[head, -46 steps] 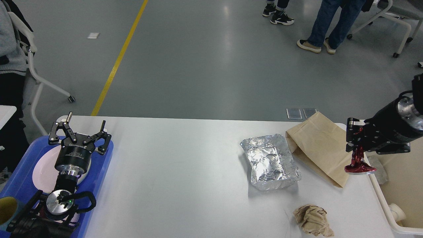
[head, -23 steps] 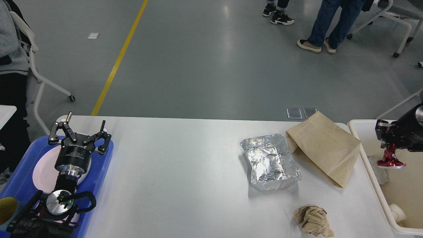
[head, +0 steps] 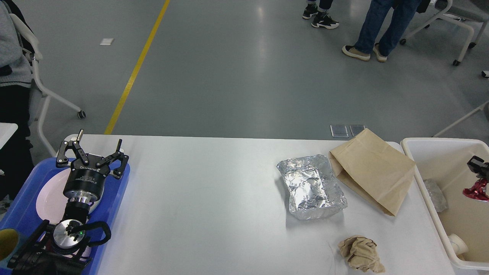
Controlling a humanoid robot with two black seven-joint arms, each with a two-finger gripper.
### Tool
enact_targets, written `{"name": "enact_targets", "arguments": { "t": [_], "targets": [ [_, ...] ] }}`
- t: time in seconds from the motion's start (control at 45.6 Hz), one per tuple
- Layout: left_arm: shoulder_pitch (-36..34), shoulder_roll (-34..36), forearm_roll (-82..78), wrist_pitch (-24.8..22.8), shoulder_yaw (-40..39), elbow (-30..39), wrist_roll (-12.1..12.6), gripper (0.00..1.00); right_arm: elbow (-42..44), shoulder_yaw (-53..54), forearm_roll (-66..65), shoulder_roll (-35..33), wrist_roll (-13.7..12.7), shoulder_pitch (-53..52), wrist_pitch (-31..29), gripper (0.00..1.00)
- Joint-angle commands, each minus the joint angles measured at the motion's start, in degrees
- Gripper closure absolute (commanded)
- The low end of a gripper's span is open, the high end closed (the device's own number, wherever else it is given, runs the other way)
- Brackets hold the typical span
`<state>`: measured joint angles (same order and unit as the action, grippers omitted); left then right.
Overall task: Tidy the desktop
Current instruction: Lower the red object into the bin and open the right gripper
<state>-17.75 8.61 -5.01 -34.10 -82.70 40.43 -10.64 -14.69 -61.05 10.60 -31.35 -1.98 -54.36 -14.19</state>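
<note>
The white desktop holds a crumpled foil tray, a brown paper bag lying flat beside it, and a crumpled brown paper ball near the front edge. My right gripper shows only at the right edge of the head view. It is shut on a red crushed can that hangs over the inside of the cream-white bin. My left gripper stands open and empty over the blue tray at the far left.
A white plate lies in the blue tray, and a yellow cup stands at its front corner. The bin holds a grey foil scrap and a small white piece. People and wheeled chairs stand on the floor beyond the table.
My right gripper has carried the red can rightward, from above the paper bag's edge to over the bin, and is now mostly out of frame. The left arm has not moved.
</note>
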Motion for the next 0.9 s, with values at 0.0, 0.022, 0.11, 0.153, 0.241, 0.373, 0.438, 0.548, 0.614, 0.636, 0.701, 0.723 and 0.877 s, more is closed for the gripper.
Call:
{"name": "enact_targets", "arguments": {
  "t": [0.0,0.022,0.11,0.153,0.241,0.373,0.438,0.548,0.614,0.636,0.701,0.723,0.877],
  "targets": [
    [-0.01,0.00,0.00,0.00,0.00,-0.09,0.00,0.04,4.14,3.56,0.65,3.13,-2.06,8.12,8.82,1.00],
    [-0.01,0.00,0.00,0.00,0.00,0.00,0.00,0.04,4.14,4.09,0.65,3.48,-2.41,8.83,9.96,1.00],
    [-0.01,0.00,0.00,0.00,0.00,0.00,0.00,0.04,4.58,4.80,0.65,5.41,-3.73,11.81,14.36,1.00],
    [-0.01,0.00,0.00,0.00,0.00,0.00,0.00,0.04,5.63,4.97,0.65,6.56,-4.26,13.48,16.47,1.00],
    [-0.01,0.00,0.00,0.00,0.00,0.00,0.00,0.04,7.92,4.97,0.65,8.58,-5.14,16.38,19.29,1.00],
    [-0.01,0.00,0.00,0.00,0.00,0.00,0.00,0.04,8.63,4.80,0.65,9.99,-5.40,18.50,19.99,1.00],
    [-0.09,0.00,0.00,0.00,0.00,0.00,0.00,0.04,8.63,4.80,0.65,10.16,-5.40,18.94,20.08,1.00],
    [-0.01,0.00,0.00,0.00,0.00,0.00,0.00,0.04,8.63,4.88,0.65,10.16,-5.40,19.12,20.08,1.00],
    [-0.01,0.00,0.00,0.00,0.00,0.00,0.00,0.04,8.63,4.88,0.65,10.16,-5.40,19.20,20.17,1.00],
    [-0.09,0.00,-0.08,0.00,0.00,0.00,0.00,0.04,8.63,4.88,0.65,10.16,-5.40,19.29,20.17,1.00],
    [-0.01,0.00,0.00,0.00,0.00,0.00,0.00,0.04,8.63,4.80,0.65,10.16,-5.49,19.64,20.26,1.00],
    [-0.01,0.00,0.00,0.00,0.00,0.00,0.00,0.04,8.71,4.71,0.65,10.16,-5.49,19.82,20.26,1.00],
    [-0.01,0.00,0.00,0.00,0.00,0.00,0.00,0.04,8.80,4.80,0.65,9.46,-5.32,19.91,25.25,0.04]
  ]
}}
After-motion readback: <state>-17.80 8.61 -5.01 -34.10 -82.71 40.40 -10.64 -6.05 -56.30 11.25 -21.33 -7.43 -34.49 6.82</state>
